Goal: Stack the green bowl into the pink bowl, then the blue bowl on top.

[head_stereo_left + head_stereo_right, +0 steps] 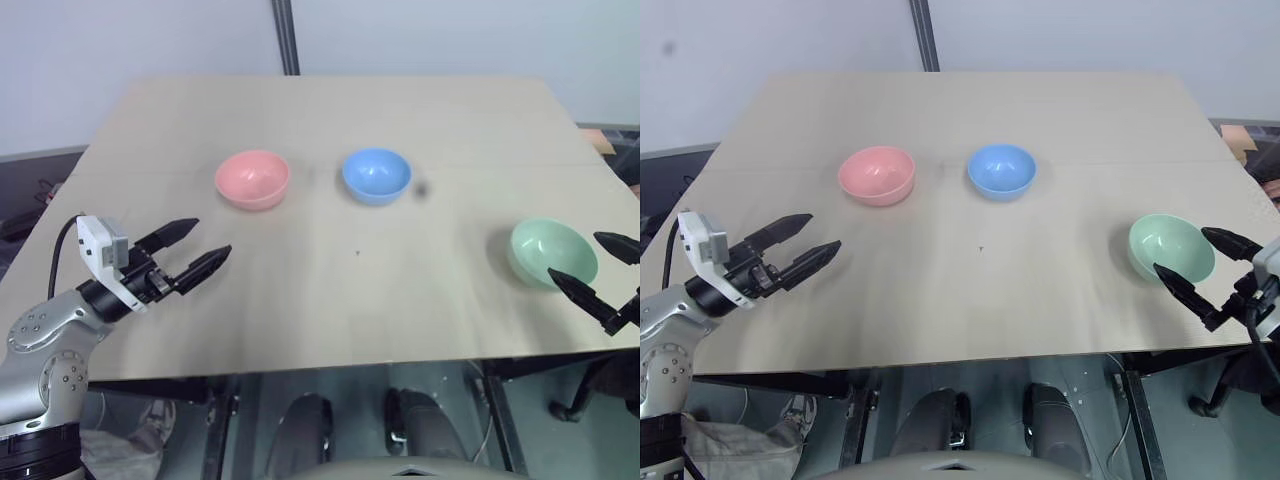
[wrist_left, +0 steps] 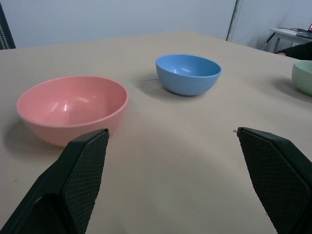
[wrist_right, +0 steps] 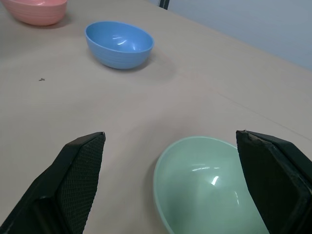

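Three bowls stand apart on the tan table (image 1: 330, 300). The pink bowl (image 1: 252, 179) is at the centre left, with the blue bowl (image 1: 376, 175) just to its right. The green bowl (image 1: 553, 252) sits near the right edge. My right gripper (image 1: 596, 266) is open, its two fingers held in the air above and beside the green bowl's near right side. At the left side my left gripper (image 1: 195, 248) is open and empty, pointing toward the pink bowl (image 2: 72, 108) from a short way off.
A dark vertical post (image 1: 287, 38) rises behind the table's far edge. The front edge of the table (image 1: 330, 358) runs just below both grippers. A small dark speck (image 1: 358, 253) lies mid-table.
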You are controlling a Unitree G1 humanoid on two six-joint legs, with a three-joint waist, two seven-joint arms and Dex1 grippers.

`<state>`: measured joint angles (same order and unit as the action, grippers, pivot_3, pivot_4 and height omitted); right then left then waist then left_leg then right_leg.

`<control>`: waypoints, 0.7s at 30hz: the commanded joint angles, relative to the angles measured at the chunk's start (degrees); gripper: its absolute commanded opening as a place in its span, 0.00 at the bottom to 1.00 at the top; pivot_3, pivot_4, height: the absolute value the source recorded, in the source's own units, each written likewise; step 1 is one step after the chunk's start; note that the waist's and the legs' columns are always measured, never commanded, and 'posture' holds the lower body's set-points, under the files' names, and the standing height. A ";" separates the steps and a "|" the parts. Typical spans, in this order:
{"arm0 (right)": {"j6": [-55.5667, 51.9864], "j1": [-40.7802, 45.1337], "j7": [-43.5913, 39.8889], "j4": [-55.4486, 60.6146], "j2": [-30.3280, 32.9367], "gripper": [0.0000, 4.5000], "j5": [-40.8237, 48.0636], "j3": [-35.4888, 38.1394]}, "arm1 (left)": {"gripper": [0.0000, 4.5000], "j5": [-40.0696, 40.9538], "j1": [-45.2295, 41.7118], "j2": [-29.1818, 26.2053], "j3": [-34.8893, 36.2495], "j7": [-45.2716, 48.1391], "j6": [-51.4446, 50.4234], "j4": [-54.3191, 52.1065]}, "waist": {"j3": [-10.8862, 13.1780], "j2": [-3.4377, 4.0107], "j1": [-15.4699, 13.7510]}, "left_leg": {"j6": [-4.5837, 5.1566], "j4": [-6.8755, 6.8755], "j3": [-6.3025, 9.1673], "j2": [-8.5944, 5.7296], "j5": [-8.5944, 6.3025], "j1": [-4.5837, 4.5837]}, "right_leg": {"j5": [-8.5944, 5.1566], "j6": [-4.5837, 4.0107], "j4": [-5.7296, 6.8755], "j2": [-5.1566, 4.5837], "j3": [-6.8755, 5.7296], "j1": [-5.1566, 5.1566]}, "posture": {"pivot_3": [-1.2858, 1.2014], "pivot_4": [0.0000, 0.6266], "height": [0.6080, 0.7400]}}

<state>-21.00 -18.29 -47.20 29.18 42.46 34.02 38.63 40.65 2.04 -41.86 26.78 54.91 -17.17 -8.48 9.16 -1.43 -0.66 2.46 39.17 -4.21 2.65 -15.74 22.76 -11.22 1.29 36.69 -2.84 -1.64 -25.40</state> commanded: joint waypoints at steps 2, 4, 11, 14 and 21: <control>-0.23 2.91 1.24 1.43 0.91 1.00 0.31 -1.86 | 0.99 0.84 -1.12 -0.90 1.26 -0.68 -0.93 -2.43 | 0.00 0.00 -0.06 | 0.00 0.00 0.00 0.00 0.00 0.00 | 0.00 0.00 0.00 0.00 0.00 0.00 | 0.52 0.24 1.00; -0.40 4.49 2.02 1.74 0.71 1.00 0.13 -3.62 | 0.99 0.55 -2.16 -0.54 0.39 -1.26 -1.10 -2.62 | 0.00 0.00 -0.06 | 0.00 0.01 -0.02 0.01 0.00 -0.02 | 0.00 0.00 0.00 0.00 0.02 0.00 | 0.52 0.24 1.00; 0.22 11.17 2.16 1.81 0.06 1.00 -0.37 -12.47 | 0.99 -10.87 -7.10 -2.52 -6.12 -11.34 -3.56 -4.78 | 0.01 -0.02 -0.15 | 0.01 0.01 0.00 -0.10 0.00 0.00 | 0.01 0.00 0.00 0.02 0.04 0.02 | 0.52 0.24 1.00; 0.26 17.61 2.17 1.23 -0.80 1.00 -1.53 -20.22 | 0.99 -15.63 -14.71 -4.06 -11.44 -15.82 -7.98 -4.72 | 0.07 -0.09 -0.16 | 0.01 0.02 0.03 -0.22 0.01 -0.02 | 0.01 0.00 0.03 0.04 0.03 0.03 | 0.52 0.24 1.00; 1.52 30.76 2.87 -2.54 -5.83 1.00 -6.44 -33.86 | 0.99 -35.43 -35.16 -7.70 -32.22 -14.94 -8.43 5.43 | 0.08 -0.09 -0.15 | 0.01 0.00 0.02 -0.35 0.01 0.05 | 0.05 -0.03 0.02 0.08 0.05 0.01 | 0.52 0.24 1.00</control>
<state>-20.82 11.48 -44.56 26.55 36.76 28.64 5.49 8.41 -31.70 -49.68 -3.59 39.99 -25.74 -4.94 9.24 -1.52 -0.81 2.48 39.18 -4.20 2.29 -15.73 22.84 -11.07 1.20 36.69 -2.76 -1.58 -25.38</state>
